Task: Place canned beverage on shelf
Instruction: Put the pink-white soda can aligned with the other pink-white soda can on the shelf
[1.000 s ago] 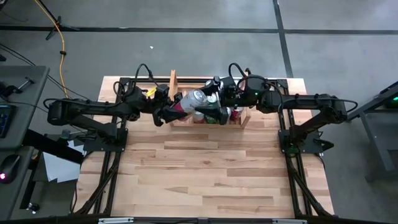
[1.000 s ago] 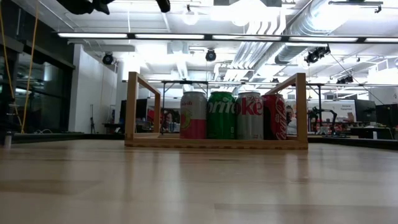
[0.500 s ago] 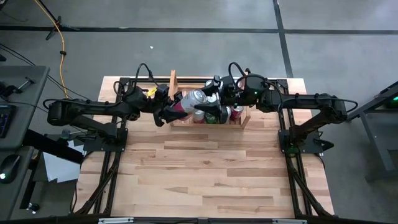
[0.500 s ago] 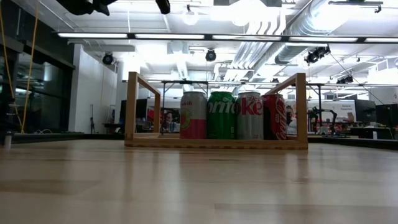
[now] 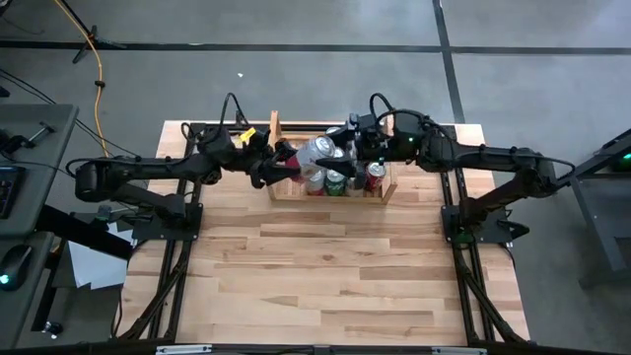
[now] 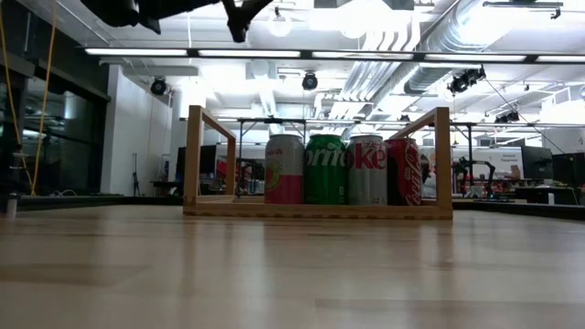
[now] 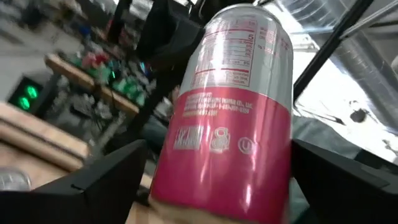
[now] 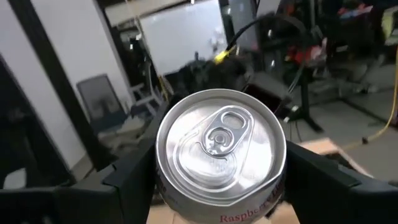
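A pink-and-silver can [image 5: 315, 153] is held in the air over the shelf [image 5: 274, 128], a low pale wooden rack at the table's far edge. My left gripper [image 5: 286, 163] is opening around the can's pink end. My right gripper [image 5: 341, 158] faces it from the right and is shut around the can's top end [image 8: 221, 146]. Several cans stand upright on the shelf's slatted base [image 6: 315, 210]: pink [image 6: 284, 169], green [image 6: 324, 169], silver [image 6: 367, 169] and red [image 6: 405, 172]. The held can is out of the low view. My left gripper has the can's pink lower part [image 7: 171, 180] between its two fingers, one on each side. It comes roughly level from the table's left, its fingers along the can. The can is lifted clear, lying tilted with its top toward the right arm. My right gripper has one finger [image 8: 134, 177] on each side of the can's wall just below the top rim [image 8: 165, 183]. It comes roughly level from the table's right, looking straight at the lid and pull tab. The fingers seem to touch the wall.
The shelf has free room at its left end [image 6: 242, 196], beside the left upright board [image 6: 194, 155]. Bare wooden table [image 5: 335, 266] spreads toward the near edge. Part of an arm shows at the top of the low view [image 6: 238, 14].
Both grippers have gone toward the table's far edge, the left one also a little to the right. The can has gone with them and stays lifted and tilted. The cans on the shelf, which the right gripper partly covered in the high view, now show more.
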Robot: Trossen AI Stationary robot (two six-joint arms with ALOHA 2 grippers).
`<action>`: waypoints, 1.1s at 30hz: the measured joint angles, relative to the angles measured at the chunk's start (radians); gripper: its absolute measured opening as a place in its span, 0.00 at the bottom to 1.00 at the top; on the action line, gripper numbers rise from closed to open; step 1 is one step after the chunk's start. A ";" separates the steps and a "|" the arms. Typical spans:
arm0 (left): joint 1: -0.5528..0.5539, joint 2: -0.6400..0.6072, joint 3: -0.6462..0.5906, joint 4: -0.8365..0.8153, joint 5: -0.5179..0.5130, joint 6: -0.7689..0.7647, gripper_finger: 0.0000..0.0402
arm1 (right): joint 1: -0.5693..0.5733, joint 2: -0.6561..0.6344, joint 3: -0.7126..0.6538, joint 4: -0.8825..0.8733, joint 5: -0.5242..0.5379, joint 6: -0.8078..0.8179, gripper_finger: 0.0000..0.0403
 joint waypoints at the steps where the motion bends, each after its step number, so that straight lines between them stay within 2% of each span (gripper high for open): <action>1: 0.011 0.000 0.000 -0.012 0.021 -0.014 0.92 | -0.005 -0.010 0.000 -0.028 -0.006 -0.001 0.69; 4: 0.050 0.001 -0.001 -0.021 0.069 -0.037 0.87 | -0.014 -0.046 0.000 -0.104 -0.030 -0.011 0.69; 8: 0.117 -0.020 -0.002 -0.034 0.104 -0.037 0.86 | -0.023 -0.089 0.002 -0.194 -0.030 -0.028 0.69; 12: 0.217 -0.076 -0.002 -0.080 0.117 -0.025 0.86 | -0.023 -0.097 0.002 -0.289 0.034 -0.050 0.69; 15: 0.284 -0.143 0.015 -0.207 0.103 0.043 0.86 | -0.024 -0.078 0.004 -0.344 0.103 -0.067 0.69; 18: 0.311 -0.225 0.074 -0.481 -0.013 0.221 0.87 | -0.036 -0.025 0.003 -0.375 0.167 -0.088 0.69; 21: 0.297 -0.285 0.145 -0.739 -0.230 0.419 0.87 | -0.062 0.041 0.010 -0.346 0.184 -0.088 0.69; 23: 0.285 -0.313 0.171 -0.832 -0.356 0.502 0.87 | -0.075 0.099 0.044 -0.351 0.200 -0.089 0.69; 25: 0.279 -0.329 0.178 -0.848 -0.449 0.551 0.87 | -0.087 0.170 0.102 -0.381 0.225 -0.112 0.69; 27: 0.283 -0.340 0.178 -0.851 -0.493 0.598 0.87 | -0.098 0.245 0.181 -0.413 0.270 -0.147 0.69; 29: 0.294 -0.342 0.178 -0.852 -0.493 0.631 0.87 | -0.113 0.317 0.277 -0.457 0.306 -0.164 0.69; 33: 0.312 -0.340 0.178 -0.861 -0.434 0.641 0.87 | -0.148 0.455 0.438 -0.569 0.330 -0.159 0.69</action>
